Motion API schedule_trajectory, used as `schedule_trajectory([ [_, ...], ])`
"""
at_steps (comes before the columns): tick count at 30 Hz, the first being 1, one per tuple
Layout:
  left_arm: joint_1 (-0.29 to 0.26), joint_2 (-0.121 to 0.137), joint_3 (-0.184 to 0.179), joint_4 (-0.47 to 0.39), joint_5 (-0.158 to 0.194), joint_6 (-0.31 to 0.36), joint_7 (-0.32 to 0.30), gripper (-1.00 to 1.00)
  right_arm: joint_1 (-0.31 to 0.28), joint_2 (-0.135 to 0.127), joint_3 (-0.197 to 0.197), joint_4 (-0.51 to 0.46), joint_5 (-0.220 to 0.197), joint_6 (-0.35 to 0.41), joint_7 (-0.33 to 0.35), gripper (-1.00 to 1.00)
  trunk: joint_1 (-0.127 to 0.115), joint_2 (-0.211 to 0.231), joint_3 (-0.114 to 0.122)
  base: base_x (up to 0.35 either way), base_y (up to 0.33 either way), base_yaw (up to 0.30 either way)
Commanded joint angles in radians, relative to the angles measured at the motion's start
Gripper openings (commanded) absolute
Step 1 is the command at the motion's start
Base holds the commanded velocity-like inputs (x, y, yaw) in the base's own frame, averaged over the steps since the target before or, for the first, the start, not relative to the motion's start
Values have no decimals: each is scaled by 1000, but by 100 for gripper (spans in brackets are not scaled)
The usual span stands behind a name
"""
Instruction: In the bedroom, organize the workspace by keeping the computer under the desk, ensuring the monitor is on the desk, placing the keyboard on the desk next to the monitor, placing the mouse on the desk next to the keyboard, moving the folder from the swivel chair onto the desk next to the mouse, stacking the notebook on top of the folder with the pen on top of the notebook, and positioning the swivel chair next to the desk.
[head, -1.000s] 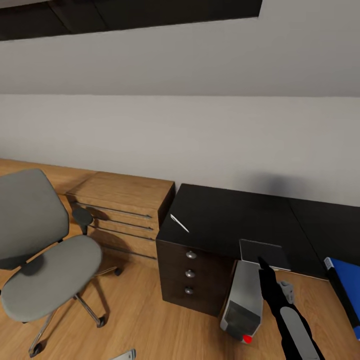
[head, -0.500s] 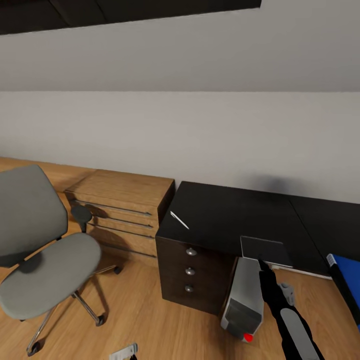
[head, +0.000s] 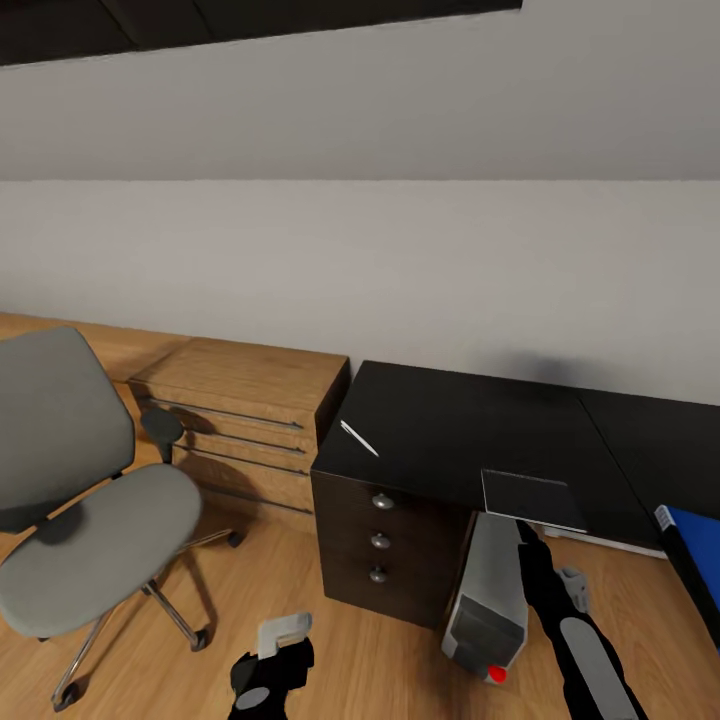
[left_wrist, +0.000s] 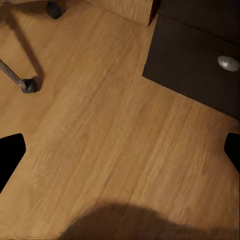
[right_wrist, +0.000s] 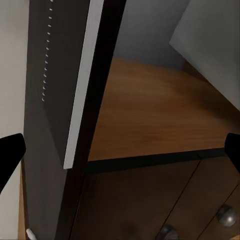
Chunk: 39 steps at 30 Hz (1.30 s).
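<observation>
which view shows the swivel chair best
The head view: the swivel chair appears almost whole there, grey backrest, seat, armrest and legs, standing on the wood floor left of the desk. The left wrist view catches just a chair leg and two casters.

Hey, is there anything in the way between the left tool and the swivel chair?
Nothing visible. In the head view, only bare wooden floor lies between the left tool and the swivel chair. The black desk drawers stand off to the tool's other side, away from that path.
</observation>
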<state>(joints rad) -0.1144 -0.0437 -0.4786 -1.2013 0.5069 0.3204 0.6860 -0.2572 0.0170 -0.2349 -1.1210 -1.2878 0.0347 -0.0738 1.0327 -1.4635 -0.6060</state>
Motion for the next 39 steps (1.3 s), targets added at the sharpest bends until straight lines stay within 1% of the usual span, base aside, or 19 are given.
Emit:
schedule_trajectory([
  [1,-1,0,-1,-11,9,15,7,100,0,1,-2,-2,-8,4,-4,100,0,-1,-1,22,0,0],
  [4,-1,1,-1,-26,14,34,7,100,0,1,-2,-2,-7,4,-4,100,0,-1,-1,110,0,0],
  [9,-1,1,0,-30,16,43,7,100,0,1,-3,-2,-7,4,-4,100,0,-1,-1,226,0,0],
  [15,-1,5,0,-8,17,45,7,100,0,0,-3,-2,-7,4,-4,100,0,-1,-1,82,0,0],
  [26,-1,24,-2,22,19,42,10,100,0,-1,-4,-2,-7,4,-4,100,0,-1,-1,129,0,0],
  [33,-1,25,-4,38,19,42,10,100,0,-1,-27,-2,-8,4,-4,100,0,-1,-1,21,0,0],
  [39,-1,25,-4,42,19,42,10,100,0,-2,-37,-2,-7,4,-6,100,0,-1,-1,4,0,0],
])
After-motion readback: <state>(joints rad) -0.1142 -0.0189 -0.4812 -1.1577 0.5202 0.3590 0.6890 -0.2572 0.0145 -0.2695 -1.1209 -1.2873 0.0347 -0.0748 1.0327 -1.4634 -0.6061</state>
